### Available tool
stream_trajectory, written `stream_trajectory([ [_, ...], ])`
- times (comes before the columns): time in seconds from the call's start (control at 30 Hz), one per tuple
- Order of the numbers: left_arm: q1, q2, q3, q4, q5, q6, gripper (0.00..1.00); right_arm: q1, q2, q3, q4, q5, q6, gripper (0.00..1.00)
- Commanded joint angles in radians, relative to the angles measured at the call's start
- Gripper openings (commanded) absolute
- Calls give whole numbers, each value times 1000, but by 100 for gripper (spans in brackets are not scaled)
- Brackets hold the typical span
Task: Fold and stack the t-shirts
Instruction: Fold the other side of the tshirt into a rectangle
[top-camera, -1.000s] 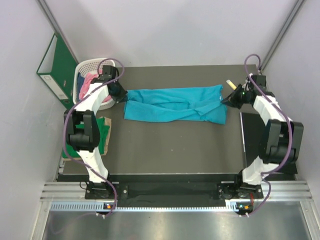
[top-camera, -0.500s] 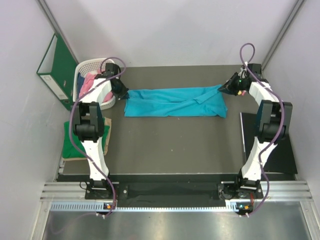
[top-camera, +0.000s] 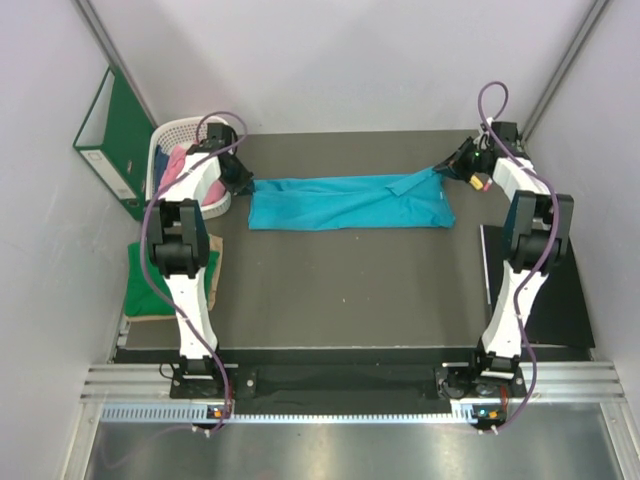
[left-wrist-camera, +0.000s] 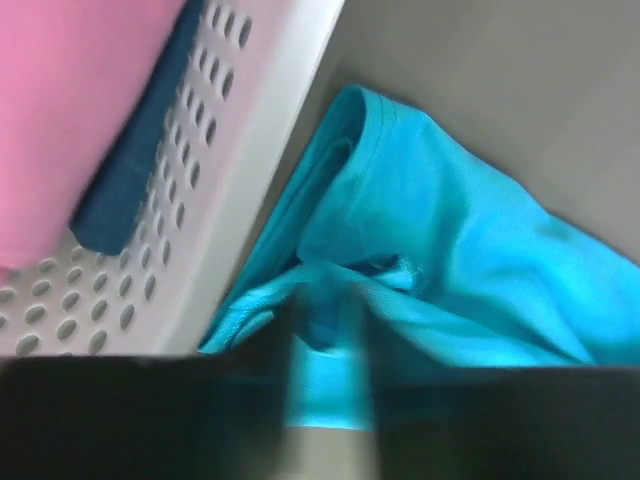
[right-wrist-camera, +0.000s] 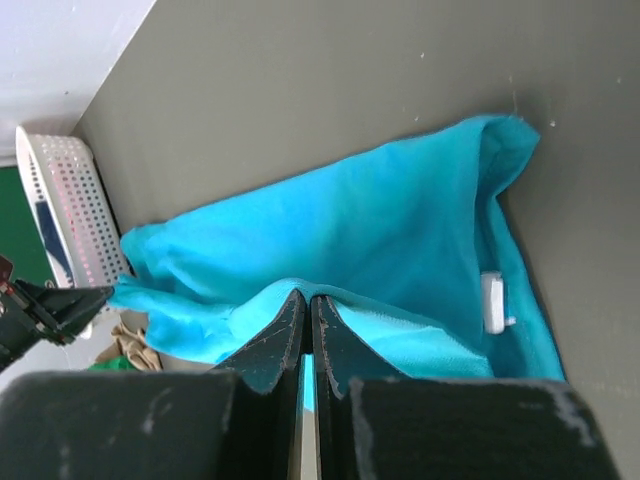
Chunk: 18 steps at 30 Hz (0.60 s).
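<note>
We held both arms stretched far forward, wrists turned inward toward each other. Our left gripper (top-camera: 243, 183) and right gripper (top-camera: 447, 166) each pinched an end of the teal-blue t-shirt (top-camera: 345, 203), the right fingers (right-wrist-camera: 285, 330) nearly touching.

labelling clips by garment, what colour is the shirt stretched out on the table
The t-shirt is plain teal-blue, clearest in the top external view.

Pincer (left-wrist-camera: 327, 330) grips teal shirt (left-wrist-camera: 450, 250); white basket (left-wrist-camera: 250, 130) alongside.
</note>
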Motion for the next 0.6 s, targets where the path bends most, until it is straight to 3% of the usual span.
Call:
stream_trajectory([
  [0.0,16,34,78,-27,-17,0,55,13,63,73,62,20,28,6],
  [0.07,16,37,88,-32,-5,2,91,18,71,77,84,43,33,25],
  [0.1,16,28,85,-31,2,8,99,24,63,74,96,46,36,30],
  [0.17,14,8,76,-29,19,16,99,30,39,47,130,73,33,47],
  [0.33,13,-140,-42,55,68,52,99,47,-115,-45,158,135,10,76],
  [0.37,13,-166,-59,83,94,57,99,50,-133,-51,158,133,8,87],
  [0.43,13,-220,-92,100,117,66,99,65,-162,-70,133,118,-3,96],
  [0.47,13,-233,-99,109,139,69,99,72,-167,-73,121,113,-7,99],
  [0.53,10,-257,-108,108,176,78,99,99,-167,-88,96,83,-30,94],
  [0.57,7,-266,-112,108,188,85,99,108,-158,-91,84,77,-50,81],
])
